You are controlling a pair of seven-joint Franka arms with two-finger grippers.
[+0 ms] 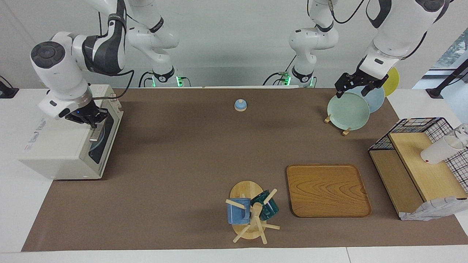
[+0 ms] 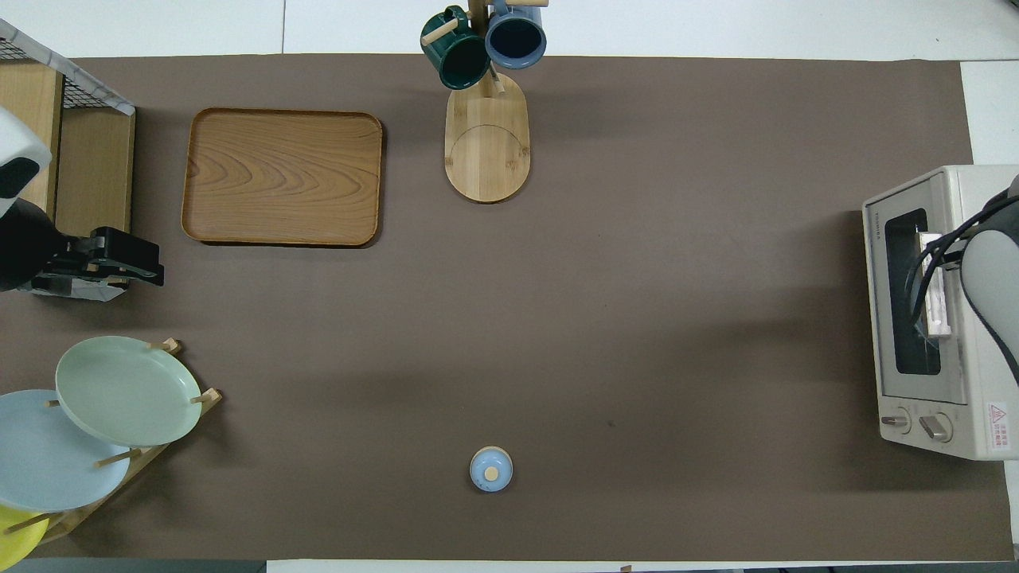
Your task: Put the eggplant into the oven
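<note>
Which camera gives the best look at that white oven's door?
The overhead view: the oven shows most of its glass door and knobs there. The facing view shows it slantwise, the shut right gripper covering its handle.

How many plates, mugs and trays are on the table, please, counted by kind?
Plates: 3 (green plate, light blue plate, yellow plate)
Mugs: 4 (blue mug, dark green mug, two white mugs)
Trays: 1 (wooden tray)
Total: 8

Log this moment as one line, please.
right gripper: shut, at oven door handle | left gripper: open, over plates | eggplant: not in view
</note>
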